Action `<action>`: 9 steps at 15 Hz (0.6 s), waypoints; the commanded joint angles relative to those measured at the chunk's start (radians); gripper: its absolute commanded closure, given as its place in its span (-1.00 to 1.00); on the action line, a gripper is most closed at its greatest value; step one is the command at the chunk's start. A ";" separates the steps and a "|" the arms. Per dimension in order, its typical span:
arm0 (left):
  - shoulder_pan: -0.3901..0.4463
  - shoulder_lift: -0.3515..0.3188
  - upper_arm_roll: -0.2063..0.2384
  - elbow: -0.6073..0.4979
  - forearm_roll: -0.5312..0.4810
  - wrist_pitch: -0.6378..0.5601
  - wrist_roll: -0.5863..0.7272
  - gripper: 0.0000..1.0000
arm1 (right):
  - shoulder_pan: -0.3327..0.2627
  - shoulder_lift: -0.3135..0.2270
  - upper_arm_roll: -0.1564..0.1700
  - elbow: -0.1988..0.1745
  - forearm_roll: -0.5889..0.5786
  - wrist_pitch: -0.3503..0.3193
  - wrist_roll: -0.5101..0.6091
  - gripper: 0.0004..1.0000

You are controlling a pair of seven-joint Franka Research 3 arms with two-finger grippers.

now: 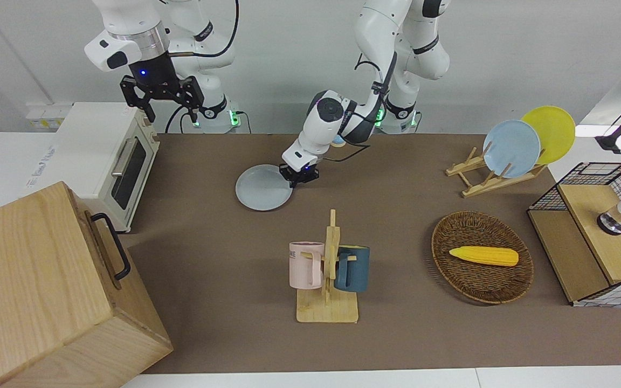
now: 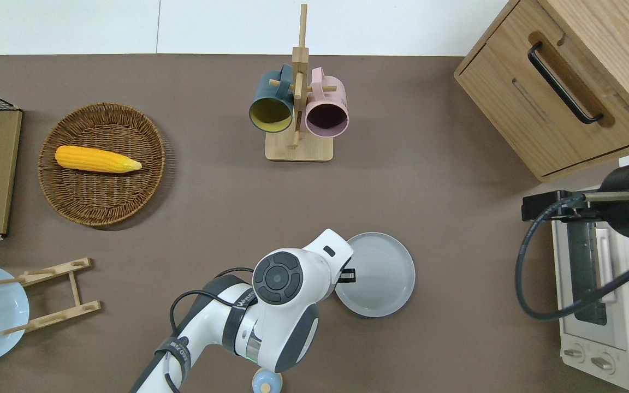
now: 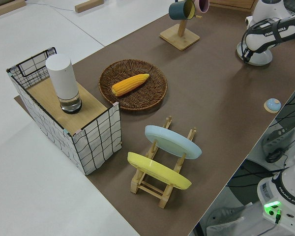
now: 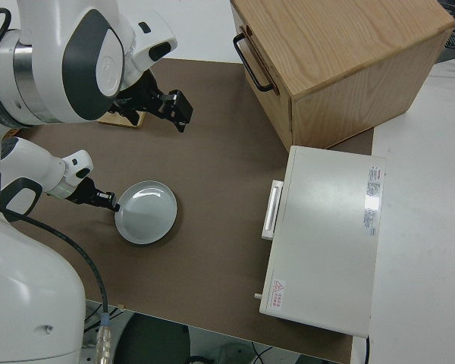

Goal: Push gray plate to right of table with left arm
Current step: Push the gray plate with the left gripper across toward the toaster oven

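The gray plate (image 1: 263, 195) lies flat on the brown table (image 1: 407, 334), about midway along it and nearer to the robots than the mug rack. It also shows in the overhead view (image 2: 380, 275) and the right side view (image 4: 145, 214). My left gripper (image 1: 298, 179) is down at table height and touches the plate's rim on the side toward the left arm's end; the overhead view (image 2: 348, 275) shows it at the rim. My right arm is parked, and its gripper (image 1: 173, 116) is open and empty.
A wooden mug rack (image 2: 298, 148) holds a teal and a pink mug. A white toaster oven (image 2: 604, 311) and a wooden cabinet (image 2: 560, 93) stand at the right arm's end. A wicker basket (image 2: 101, 217) with corn, a plate rack (image 1: 483, 180) and a wire box (image 1: 585, 237) stand at the left arm's end.
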 commanded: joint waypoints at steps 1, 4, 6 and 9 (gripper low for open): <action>-0.041 0.045 0.024 0.034 -0.045 0.019 -0.004 1.00 | 0.006 0.006 -0.005 0.010 0.000 -0.011 -0.003 -0.99; -0.038 0.046 0.024 0.034 -0.045 0.019 -0.002 0.80 | 0.006 0.006 -0.005 0.010 0.000 -0.011 -0.003 -0.99; -0.035 0.046 0.022 0.034 -0.045 0.017 -0.002 0.02 | 0.006 0.006 -0.005 0.010 0.000 -0.011 -0.003 -0.99; -0.033 0.046 0.022 0.032 -0.066 0.017 -0.004 -0.98 | 0.006 0.006 -0.005 0.010 0.000 -0.011 -0.002 -0.99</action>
